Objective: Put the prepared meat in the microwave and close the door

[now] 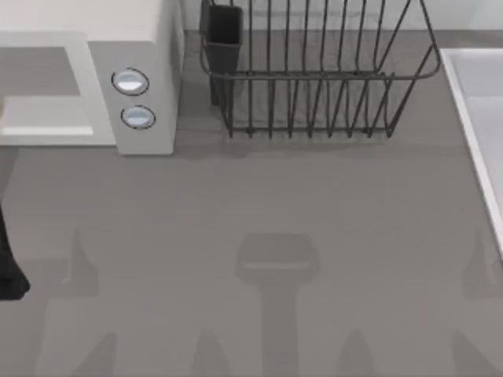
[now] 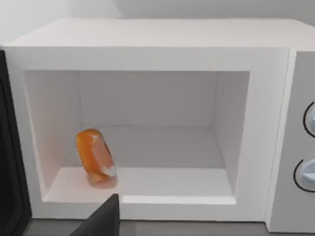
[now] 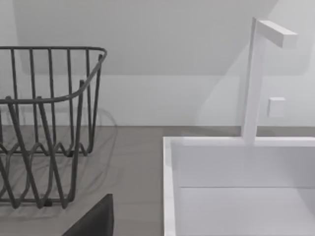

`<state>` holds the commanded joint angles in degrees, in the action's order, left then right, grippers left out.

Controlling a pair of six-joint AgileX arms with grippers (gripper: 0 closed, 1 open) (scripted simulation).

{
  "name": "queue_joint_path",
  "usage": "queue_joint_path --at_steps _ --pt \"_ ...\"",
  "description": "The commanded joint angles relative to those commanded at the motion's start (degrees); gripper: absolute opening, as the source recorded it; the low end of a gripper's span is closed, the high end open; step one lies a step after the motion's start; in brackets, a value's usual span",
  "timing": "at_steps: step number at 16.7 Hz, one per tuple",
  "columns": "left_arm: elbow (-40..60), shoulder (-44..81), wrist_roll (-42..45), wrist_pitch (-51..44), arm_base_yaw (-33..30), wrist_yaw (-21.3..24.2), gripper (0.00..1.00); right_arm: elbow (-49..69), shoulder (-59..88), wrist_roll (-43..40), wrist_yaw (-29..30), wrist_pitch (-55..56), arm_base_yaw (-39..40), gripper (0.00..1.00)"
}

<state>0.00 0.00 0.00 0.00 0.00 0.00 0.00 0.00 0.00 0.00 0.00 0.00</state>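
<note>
Sitting far left on the grey table (image 1: 314, 220): the microwave (image 1: 134, 47), cavity gaping open. Lying inside near the cavity's left wall and front edge: the prepared meat (image 2: 96, 158). Standing far middle: the wire rack (image 1: 314, 71). Resting at the right edge: the white sink (image 1: 479, 102). Cannot tell either gripper's state.

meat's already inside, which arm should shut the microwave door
Left, probably. Its wrist view looks straight into the microwave, where the prepared meat sits in the cavity, with the open door at the cavity's side. The right wrist view faces the dish rack and sink, away from the microwave.
</note>
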Motion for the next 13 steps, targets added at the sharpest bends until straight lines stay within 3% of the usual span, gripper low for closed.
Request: queue_joint_path --at_steps 11,13 --pt "0.0 0.0 0.0 0.0 0.0 0.0 0.02 0.0 0.0 0.0 0.0 0.0 0.0 1.0" --pt "0.0 0.0 0.0 0.0 0.0 0.0 0.0 0.0 0.0 0.0 0.0 0.0 0.0 1.0"
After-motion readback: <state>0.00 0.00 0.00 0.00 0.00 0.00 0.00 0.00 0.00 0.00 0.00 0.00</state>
